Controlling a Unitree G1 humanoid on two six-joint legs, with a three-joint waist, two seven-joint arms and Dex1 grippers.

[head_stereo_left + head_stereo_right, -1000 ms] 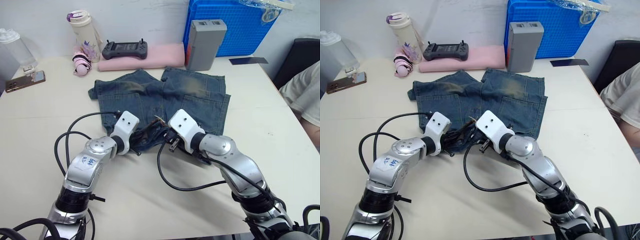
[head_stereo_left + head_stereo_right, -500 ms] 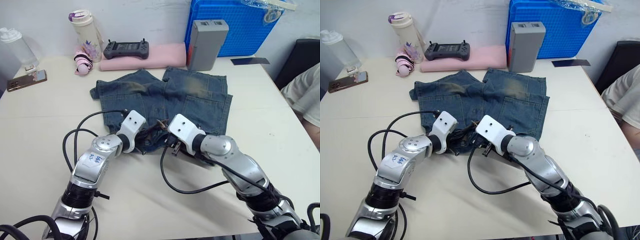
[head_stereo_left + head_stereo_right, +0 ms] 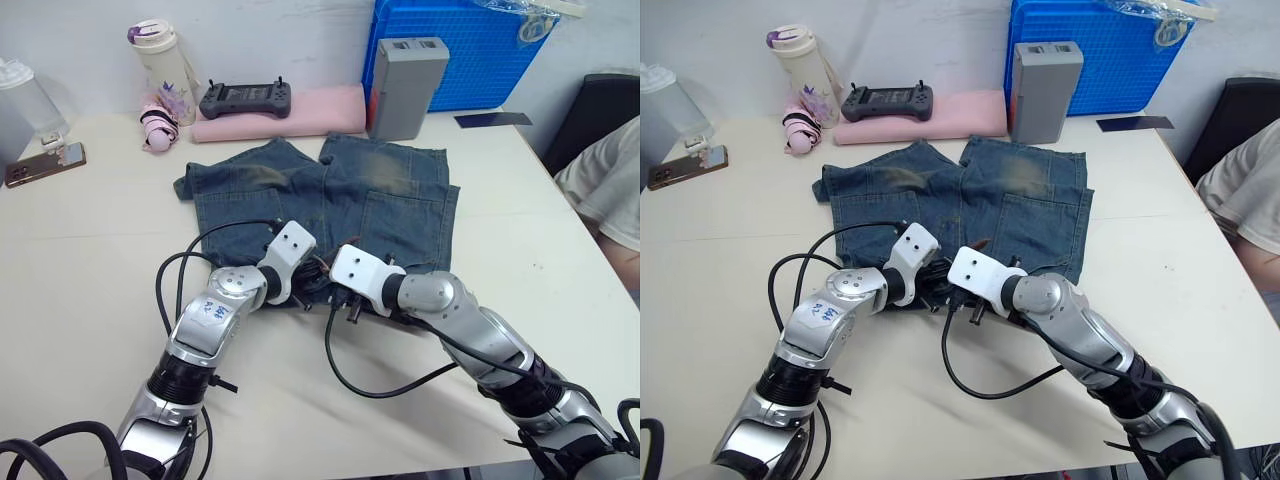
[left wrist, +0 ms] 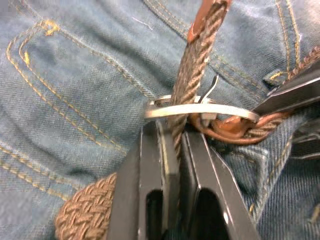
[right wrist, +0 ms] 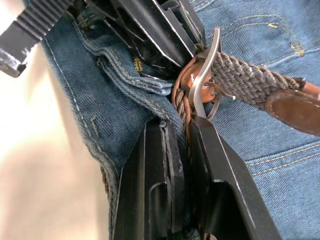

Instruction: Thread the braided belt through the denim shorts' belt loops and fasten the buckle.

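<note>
The denim shorts lie flat on the table, waistband towards me. Both grippers meet at the middle of the bunched waistband. My left gripper is shut on the braided belt just below the buckle. The strap runs through the silvery frame, and its tan end lies beyond on the denim. My right gripper is shut on the belt at the leather tab beside the buckle. In the eye views the left gripper and right gripper almost touch. The grippers and folds hide the belt loops.
At the back stand a pink pad with a black controller, a grey box, a blue crate and a bottle. A phone lies far left. A person sits at the right. Black cables loop under my arms.
My left gripper has slid right along the waistband to the right gripper, which has drawn slightly nearer and left. The gap between them has closed. The shorts stay put.
</note>
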